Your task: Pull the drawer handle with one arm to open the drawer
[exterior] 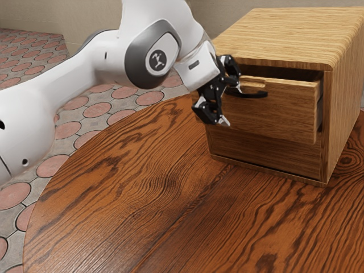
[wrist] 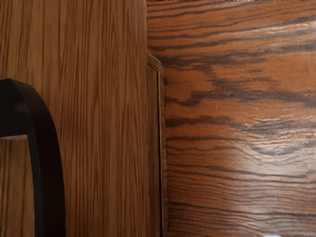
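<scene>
One drawer is the whole job: the light oak drawer front sits in the upper opening of the boxy light oak cabinet. It stands a little way out of the cabinet's face, with a dark gap above it, so I judge the pull to be under way and the drawer only partly open. My jaws are at the cabinet's front, spread apart. The upper one is against the slim black curved handle and the lower one is well below it, so they are clamped on nothing. The next move calls for a straight draw away from the cabinet, over the dark grained wooden desk, without the hooked contact slipping off the handle's end. The drawer's inside, its runners and its remaining travel are hidden inside the cabinet. Exactly where jaw meets handle is hard to read, black on black.
</scene>
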You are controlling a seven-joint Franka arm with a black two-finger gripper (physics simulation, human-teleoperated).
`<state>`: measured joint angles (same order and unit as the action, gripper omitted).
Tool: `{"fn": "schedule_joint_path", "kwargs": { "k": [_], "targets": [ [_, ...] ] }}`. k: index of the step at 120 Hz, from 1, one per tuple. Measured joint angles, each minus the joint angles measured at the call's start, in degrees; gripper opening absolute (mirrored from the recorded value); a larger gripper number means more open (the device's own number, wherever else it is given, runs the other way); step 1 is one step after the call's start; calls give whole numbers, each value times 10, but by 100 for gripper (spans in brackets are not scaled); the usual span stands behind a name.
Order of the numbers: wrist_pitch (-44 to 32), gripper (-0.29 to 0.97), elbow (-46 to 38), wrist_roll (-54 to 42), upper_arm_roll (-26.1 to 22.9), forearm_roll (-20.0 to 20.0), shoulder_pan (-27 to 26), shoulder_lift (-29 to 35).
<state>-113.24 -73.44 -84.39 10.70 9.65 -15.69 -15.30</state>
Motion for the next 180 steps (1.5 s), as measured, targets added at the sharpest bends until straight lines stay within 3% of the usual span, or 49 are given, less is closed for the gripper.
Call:
{"fn": "schedule_joint_path", "kwargs": {
  "k": [12, 25, 39, 48, 71, 95, 123, 140, 167, 180],
  "targets": [
    [-5, 64, -25, 0, 0, -1, -4, 14],
    [-11, 66, -55, 0, -1, -2, -7, 37],
    [-19, 65, -84, 0, -1, -3, -10, 59],
    [-24, 56, -109, 0, -1, -4, -14, 80],
    [-38, 48, -169, 2, -1, -15, -25, 131],
    [-50, 52, -219, 7, 0, -23, -35, 171],
    [-57, 40, -265, 12, 1, -30, -44, 215],
    [-62, 44, -304, 17, 1, -42, -53, 250],
    [-70, 13, -352, 25, 2, -60, -63, 302],
    [-75, 6, -364, 29, 1, -68, -65, 314]
  ]
}}
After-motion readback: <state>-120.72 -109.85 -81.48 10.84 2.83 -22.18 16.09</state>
